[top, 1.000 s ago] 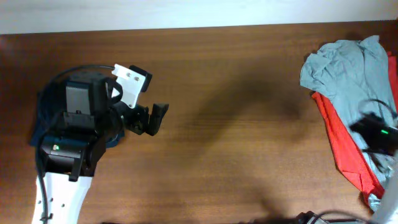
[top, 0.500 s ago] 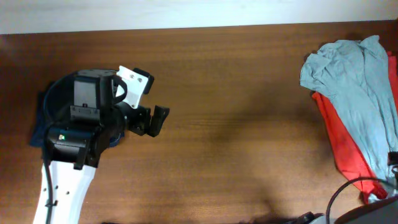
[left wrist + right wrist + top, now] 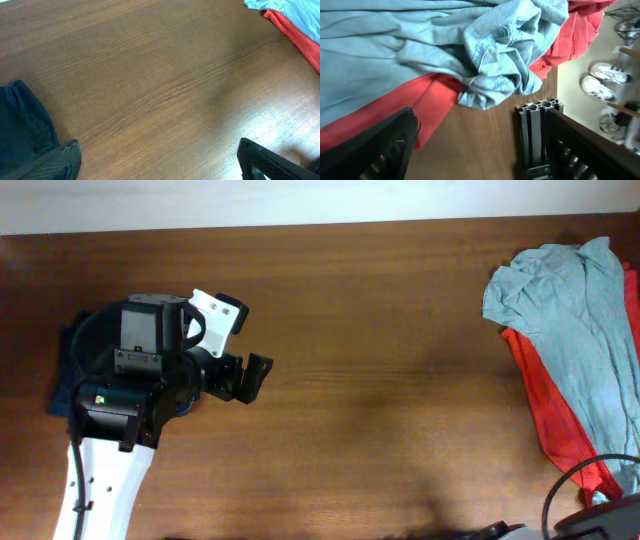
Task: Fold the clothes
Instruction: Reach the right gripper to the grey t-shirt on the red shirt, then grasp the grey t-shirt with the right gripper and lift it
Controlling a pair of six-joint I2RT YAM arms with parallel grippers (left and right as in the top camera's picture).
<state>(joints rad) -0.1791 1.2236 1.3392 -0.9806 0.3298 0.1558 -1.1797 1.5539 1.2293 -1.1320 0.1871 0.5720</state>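
Wood-grained brown desk (image 3: 380, 330) is carrying a crumpled, soft grey-blue T-shirt (image 3: 565, 300) draped over a red T-shirt (image 3: 550, 420) at its right edge; left jaws and right jaws are standing apart, empty.

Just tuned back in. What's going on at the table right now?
Nothing is held at the moment. The left gripper is open over the bare table, next to a dark navy shirt bunched under that arm. At the right edge, the pale grey-blue shirt lies crumpled on top of a red shirt, not yet folded. The right gripper is open beside that pile, gripping neither shirt.
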